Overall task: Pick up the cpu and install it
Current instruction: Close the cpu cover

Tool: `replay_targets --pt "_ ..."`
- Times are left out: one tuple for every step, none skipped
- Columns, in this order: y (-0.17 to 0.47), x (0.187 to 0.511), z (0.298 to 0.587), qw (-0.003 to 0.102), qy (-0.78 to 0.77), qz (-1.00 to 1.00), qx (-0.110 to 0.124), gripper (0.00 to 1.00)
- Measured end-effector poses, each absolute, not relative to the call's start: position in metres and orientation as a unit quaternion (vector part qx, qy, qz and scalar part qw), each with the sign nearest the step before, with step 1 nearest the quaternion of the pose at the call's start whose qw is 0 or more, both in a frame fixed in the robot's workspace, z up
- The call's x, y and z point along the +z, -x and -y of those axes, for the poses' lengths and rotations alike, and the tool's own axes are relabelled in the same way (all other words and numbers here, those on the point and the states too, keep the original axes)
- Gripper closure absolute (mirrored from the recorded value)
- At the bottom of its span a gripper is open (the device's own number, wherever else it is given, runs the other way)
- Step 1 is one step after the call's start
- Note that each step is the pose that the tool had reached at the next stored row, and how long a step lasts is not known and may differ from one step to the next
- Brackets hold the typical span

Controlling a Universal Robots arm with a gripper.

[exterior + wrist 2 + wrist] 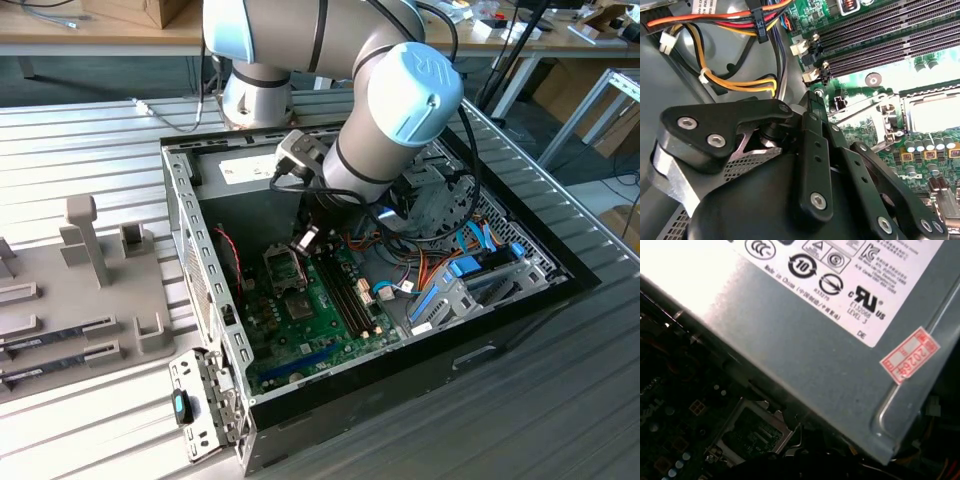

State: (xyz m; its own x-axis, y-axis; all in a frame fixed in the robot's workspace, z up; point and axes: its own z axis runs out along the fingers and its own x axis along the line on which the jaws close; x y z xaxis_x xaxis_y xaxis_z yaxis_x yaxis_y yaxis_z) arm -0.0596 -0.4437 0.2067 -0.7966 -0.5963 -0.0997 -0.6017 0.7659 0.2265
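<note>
Black metal is my gripper (304,241), hanging low inside the open computer case (186,232) in the exterior view; whether it is spread or pressed together I cannot tell, nor whether it carries anything; just beneath it lies the processor socket (283,268) on the green motherboard (322,322); in the second wrist view the socket's metal frame (890,117) stands beside a pale silvery square that looks to be the cpu (935,112) lying in the socket, though glare leaves me unsure; in the first wrist view the same socket (757,432) shows dark and greenish under its frame; next to it run the long dark memory slots (880,40), and past them a bundle of orange, yellow and red cables (735,82) crosses the grey case floor; the grey power supply (805,350) with its white label sits at the back of the case, close by the socket in the first wrist view; blue brackets (465,268) lie toward the exterior view's right; outside the case, on the slatted metal table (90,150), a grey tray (60,290) toward the exterior view's left holds long dark memory sticks (60,335).
</note>
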Motion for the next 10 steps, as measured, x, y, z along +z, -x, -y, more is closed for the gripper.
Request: replay_targets --pt "0.0596 0.2067 0.4443 0.011 0.319 -0.940 0.124 0.89" --pt "0.0596 0.2067 0.4450 0.011 0.319 -0.940 0.124 0.89" --pt "0.0597 0.2067 0.4455 0.011 0.319 -0.939 0.124 0.89" --pt "0.0597 0.2067 0.4460 0.011 0.319 -0.939 0.124 0.89" --pt "0.0596 0.2067 0.4464 0.011 0.319 -0.939 0.124 0.89" --pt "0.0596 0.2068 0.4467 0.011 0.319 -0.939 0.124 0.89" --pt "0.0596 0.2070 0.4471 0.011 0.320 -0.939 0.124 0.89" --pt "0.0597 0.2071 0.4474 0.011 0.320 -0.939 0.124 0.89" --pt "0.0597 0.2074 0.4477 0.011 0.320 -0.939 0.124 0.89" --pt "0.0597 0.2076 0.4479 0.011 0.320 -0.939 0.124 0.89"
